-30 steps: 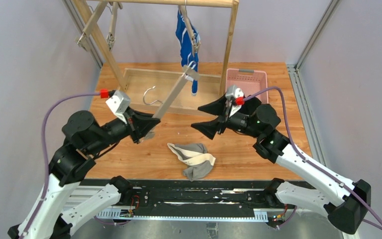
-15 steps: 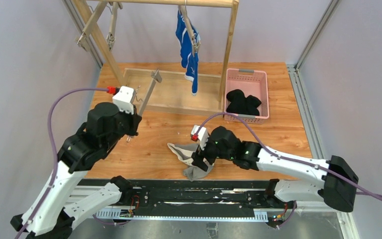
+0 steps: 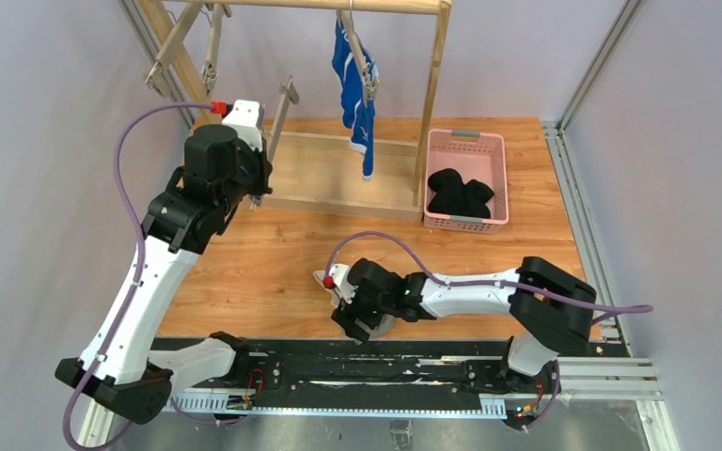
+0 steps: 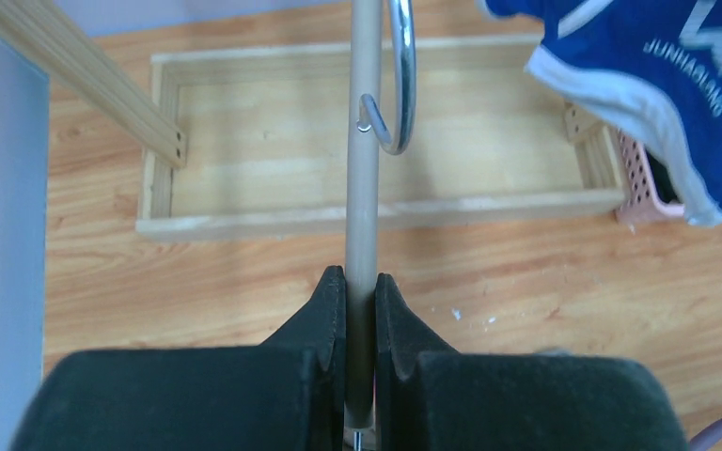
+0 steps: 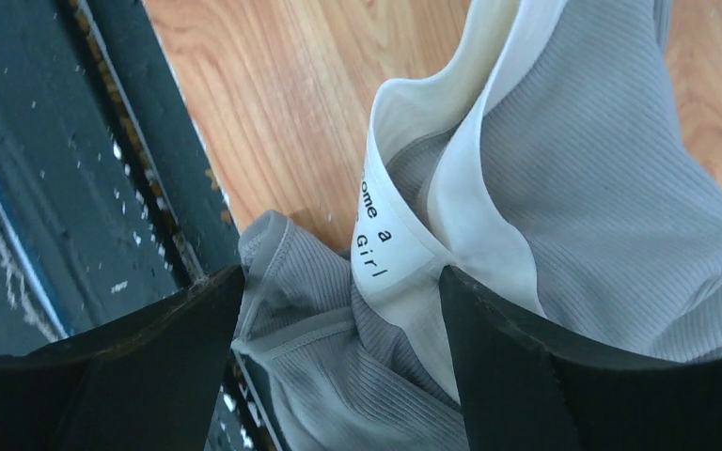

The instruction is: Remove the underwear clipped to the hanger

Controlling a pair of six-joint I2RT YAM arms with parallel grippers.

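Left tool (image 4: 361,282) is clamped on the wooden hanger (image 4: 364,141); right tool (image 5: 334,277) stands apart, astride the grey briefs (image 5: 564,188) at the desk's (image 3: 263,263) near edge. Blue briefs (image 3: 353,80) hang clipped on the rack (image 3: 432,94); black briefs (image 3: 459,193) lie in the pink basket (image 3: 465,138)

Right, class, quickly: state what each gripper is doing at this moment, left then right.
Left gripper: shut on the wooden hanger.
Right gripper: open, fingers either side of the grey underwear, not clamped.
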